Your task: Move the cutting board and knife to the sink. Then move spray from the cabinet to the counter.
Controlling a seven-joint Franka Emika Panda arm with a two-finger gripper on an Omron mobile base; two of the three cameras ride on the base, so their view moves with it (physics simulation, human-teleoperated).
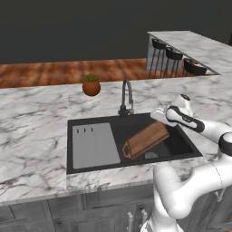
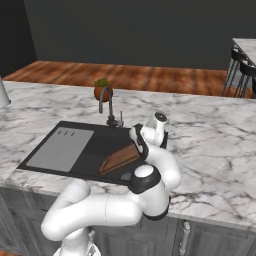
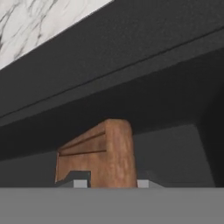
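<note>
My gripper [image 3: 111, 183] straddles the reddish-brown wooden cutting board [image 1: 146, 140], leaning in the dark-rimmed sink [image 1: 90, 167]; grip uncertain. Next: withdraw, find the knife.

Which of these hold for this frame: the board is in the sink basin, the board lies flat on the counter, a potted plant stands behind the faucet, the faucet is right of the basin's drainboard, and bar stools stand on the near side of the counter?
1. The cutting board is inside the sink. True.
2. The cutting board lies flat on the counter. False: it leans tilted in the basin, one end down near the drain.
3. A potted plant stands on the counter beyond the faucet. True.
4. The faucet rises at the sink's back rim, right of the grey drainboard. True.
5. Bar stools stand on the near side of the counter. False: they stand at the far island.
</note>
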